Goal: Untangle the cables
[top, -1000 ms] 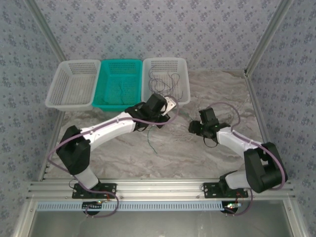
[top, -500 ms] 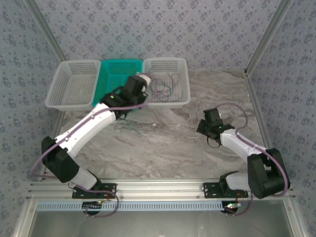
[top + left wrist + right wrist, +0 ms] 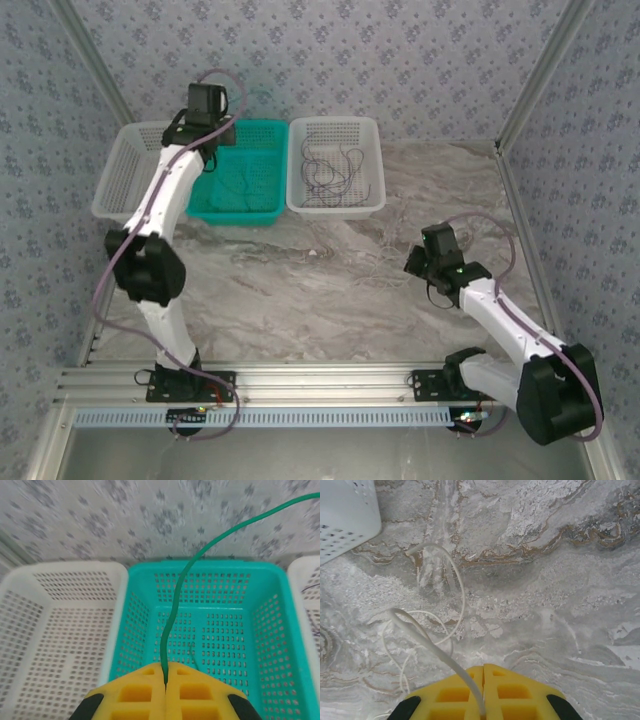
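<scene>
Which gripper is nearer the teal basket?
Left. The left gripper hangs over the teal basket, shut on a green cable; the right gripper is off to its right over the table, pinching a white cable.

Left arm [image 3: 165,200] and right arm [image 3: 500,315]: white moulded link shells alternating with bulky black joint housings [image 3: 145,268]. A thin purple cable [image 3: 487,216] runs along the outside of each arm in loose loops. Each arm is bolted through a black base plate [image 3: 190,383] to the ribbed aluminium rail [image 3: 320,380] at the near edge of the tabletop. Left gripper [image 3: 165,672], wrist view: bright yellow fingers [image 3: 135,690] moulded with a grid of shallow rectangular pockets, with a rounded black piece at each outer corner. Right gripper [image 3: 483,672]: identical yellow pocketed fingers [image 3: 512,692] and black corners.
</scene>
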